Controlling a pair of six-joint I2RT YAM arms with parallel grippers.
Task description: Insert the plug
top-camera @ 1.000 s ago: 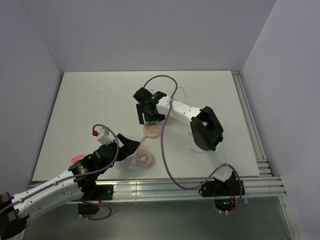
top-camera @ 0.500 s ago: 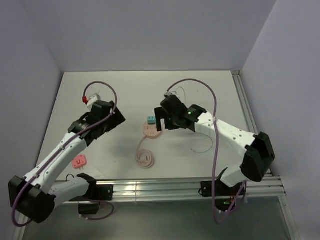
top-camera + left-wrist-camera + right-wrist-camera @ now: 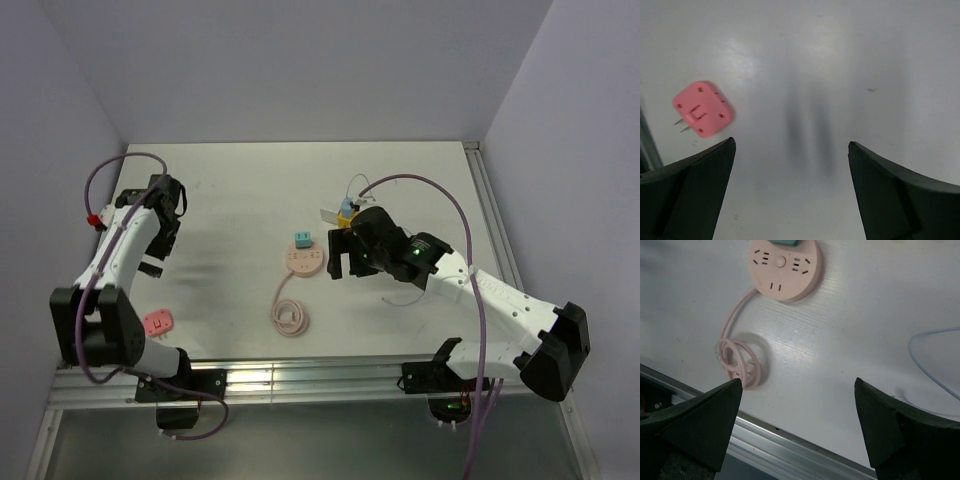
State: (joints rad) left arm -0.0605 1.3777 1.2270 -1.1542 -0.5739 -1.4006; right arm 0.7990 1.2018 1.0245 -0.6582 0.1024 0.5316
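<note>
Table [image 3: 420, 180] is white. My right claw [image 3: 344, 260] hangs just right of the socket [image 3: 303, 262], fingers wide apart, nothing between them. My left claw [image 3: 791, 145] is over bare table at the far left, also spread wide and empty. The socket is round and pink, mid-table, with its cord coil [image 3: 290, 317] on the near side. Pink plug [image 3: 157, 322] lies pins out, near the left front edge. Teal plug [image 3: 299, 240] sits on the socket's far rim; can't tell if it's fully in.

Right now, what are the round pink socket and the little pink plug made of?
Round pink socket: looks like matte moulded plastic, smooth with a soft even sheen. Little pink plug: likely the same matte plastic; its two thin prongs look like metal, though blurred.
</note>
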